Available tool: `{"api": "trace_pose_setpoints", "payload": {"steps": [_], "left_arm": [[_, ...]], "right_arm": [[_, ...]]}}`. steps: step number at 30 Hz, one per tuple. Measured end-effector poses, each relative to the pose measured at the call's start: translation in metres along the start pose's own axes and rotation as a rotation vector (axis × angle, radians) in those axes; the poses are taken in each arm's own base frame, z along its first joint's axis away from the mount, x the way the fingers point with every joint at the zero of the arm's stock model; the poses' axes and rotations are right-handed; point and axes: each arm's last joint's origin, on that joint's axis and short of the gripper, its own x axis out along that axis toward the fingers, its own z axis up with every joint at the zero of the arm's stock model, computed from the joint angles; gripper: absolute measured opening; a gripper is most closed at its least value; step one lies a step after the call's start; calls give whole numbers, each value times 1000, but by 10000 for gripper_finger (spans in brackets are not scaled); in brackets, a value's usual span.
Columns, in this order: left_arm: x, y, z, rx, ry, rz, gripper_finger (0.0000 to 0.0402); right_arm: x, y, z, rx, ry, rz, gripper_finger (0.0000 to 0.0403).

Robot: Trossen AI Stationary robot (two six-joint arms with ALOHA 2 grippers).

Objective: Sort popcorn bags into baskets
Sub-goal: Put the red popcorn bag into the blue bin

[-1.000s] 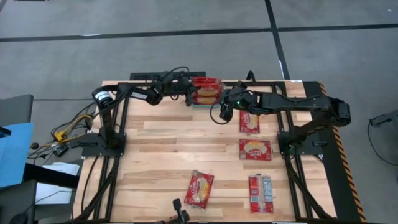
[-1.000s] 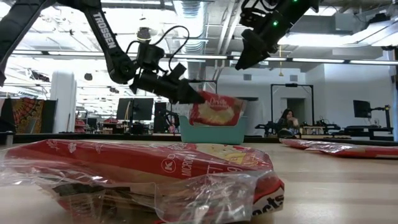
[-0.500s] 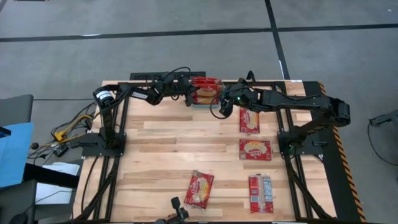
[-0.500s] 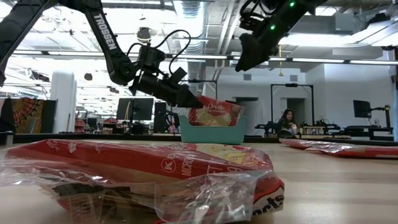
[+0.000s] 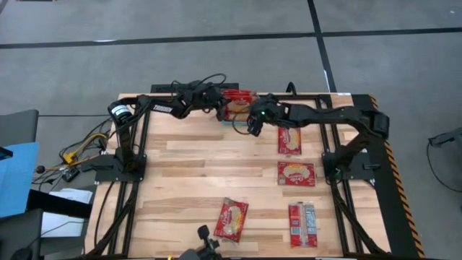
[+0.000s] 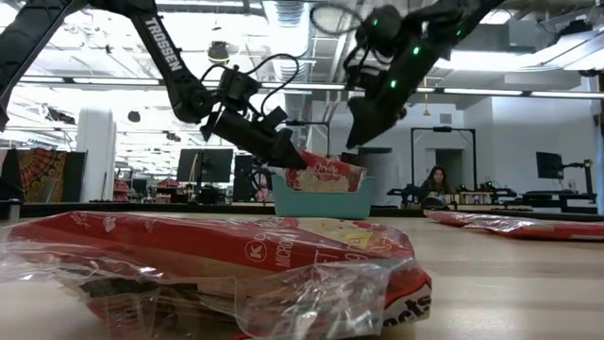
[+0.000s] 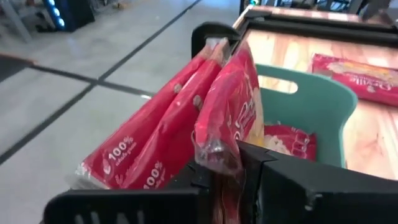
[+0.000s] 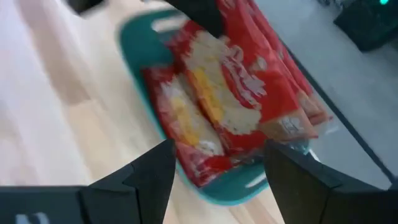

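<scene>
Both arms meet over teal basket [image 5: 232, 120] at far edge; four popcorn bags [image 5: 297, 173] lie on table [image 5: 180, 188].

Wooden slat table [image 5: 188, 180] on grey floor with dark lines [image 5: 216, 40]. Blue object [image 5: 16, 180], cables [image 5: 79, 148] off table edge. Seated person [image 6: 437, 179], monitors [image 6: 203, 165] in room beyond.

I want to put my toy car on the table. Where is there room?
The left half of the table is bare wood, left of the loose popcorn bags. It is crowded at the far edge, where both grippers meet over the stuffed teal basket.
</scene>
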Motion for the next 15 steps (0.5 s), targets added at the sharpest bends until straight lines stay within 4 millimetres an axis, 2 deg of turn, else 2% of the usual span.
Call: {"api": "trace_pose_setpoints", "payload": {"steps": [6, 10, 15], "left_arm": [[3, 2, 3, 23, 41, 18, 58], [3, 2, 3, 13, 41, 25, 62], [3, 2, 1, 27, 57, 22, 62]], "right_arm": [[24, -7, -3, -16, -7, 96, 264], [41, -6, -4, -32, -45, 187, 258], [60, -3, -7, -97, -81, 181, 236]]}}
